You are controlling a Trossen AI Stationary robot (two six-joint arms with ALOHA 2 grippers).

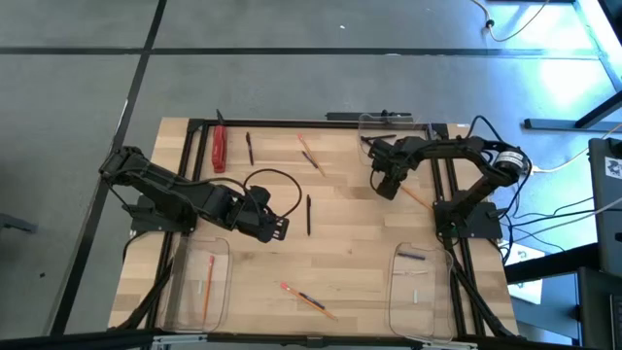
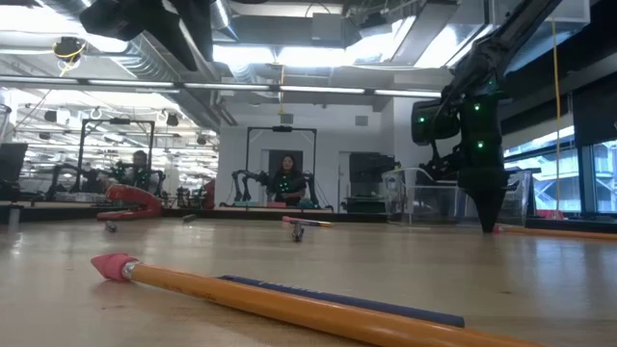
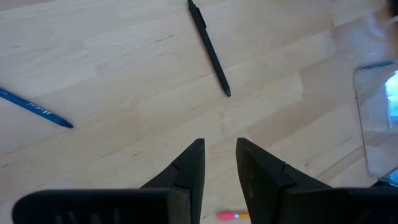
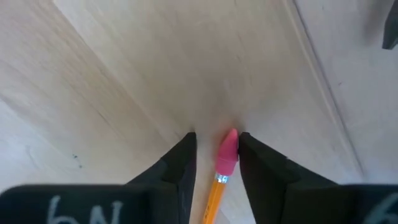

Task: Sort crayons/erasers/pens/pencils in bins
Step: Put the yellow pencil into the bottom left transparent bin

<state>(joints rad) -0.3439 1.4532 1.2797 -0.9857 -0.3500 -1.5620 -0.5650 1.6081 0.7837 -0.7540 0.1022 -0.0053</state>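
A pencil [image 4: 219, 180] lies on the tabletop [image 1: 350, 243] near the far right side, its pink eraser end between the fingers of the right end effector [image 4: 216, 142], which points down at the wood; the fingers stand narrowly apart on either side of the eraser, and whether they press it cannot be told. Most of that pencil's shaft is hidden below the end effector in the right wrist view. From above, four pencils can be counted: this one [image 1: 416, 196], one far-centre [image 1: 309, 154], one near-centre [image 1: 309, 301] lying with a blue pen, and one [image 1: 208, 288] inside the near-left bin [image 1: 173, 292]. Three bins show: that one, a near-right bin [image 1: 397, 292] holding a small dark piece too small to name, and a far-right bin [image 1: 374, 122] partly covered by the right arm. Two black pens [image 1: 308, 215] lie loose, the other far-left [image 1: 250, 148]. The left end effector [image 3: 219, 163] hovers left of centre, slightly parted and empty.
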